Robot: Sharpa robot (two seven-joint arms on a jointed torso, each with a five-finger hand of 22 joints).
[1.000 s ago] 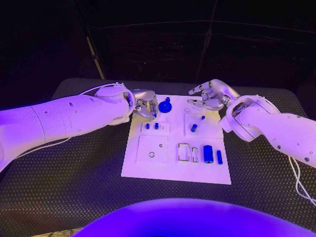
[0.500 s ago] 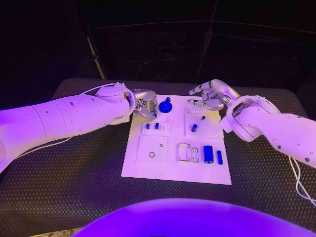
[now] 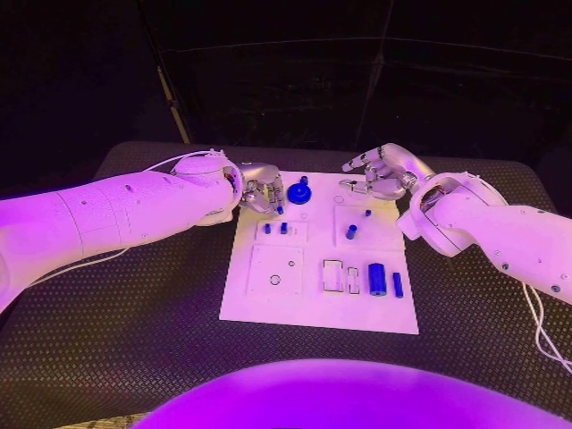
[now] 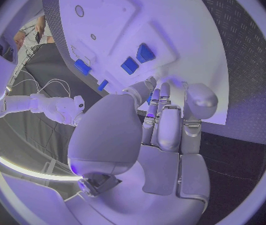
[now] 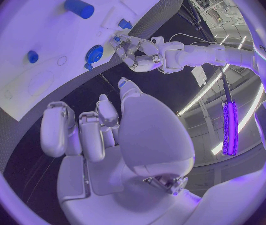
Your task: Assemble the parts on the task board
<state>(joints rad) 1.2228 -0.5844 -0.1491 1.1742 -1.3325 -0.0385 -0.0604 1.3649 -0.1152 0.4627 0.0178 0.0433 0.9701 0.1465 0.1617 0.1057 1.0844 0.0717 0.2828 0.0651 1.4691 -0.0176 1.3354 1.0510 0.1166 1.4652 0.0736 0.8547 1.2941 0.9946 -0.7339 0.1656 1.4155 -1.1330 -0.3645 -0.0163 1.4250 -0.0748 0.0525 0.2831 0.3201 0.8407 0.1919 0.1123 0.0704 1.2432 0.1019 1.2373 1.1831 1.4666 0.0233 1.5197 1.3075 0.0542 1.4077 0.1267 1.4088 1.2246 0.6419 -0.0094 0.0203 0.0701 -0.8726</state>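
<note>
Left hand (image 3: 263,192) pinches a small blue part (image 3: 280,209) over the task board's (image 3: 315,304) far corner, apparently to seat it; right hand (image 3: 382,172) hovers released.

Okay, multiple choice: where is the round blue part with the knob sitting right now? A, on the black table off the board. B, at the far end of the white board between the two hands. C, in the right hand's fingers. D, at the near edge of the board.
B: the round blue part sits on the task board at its far end, between the left hand and the right hand.
</note>
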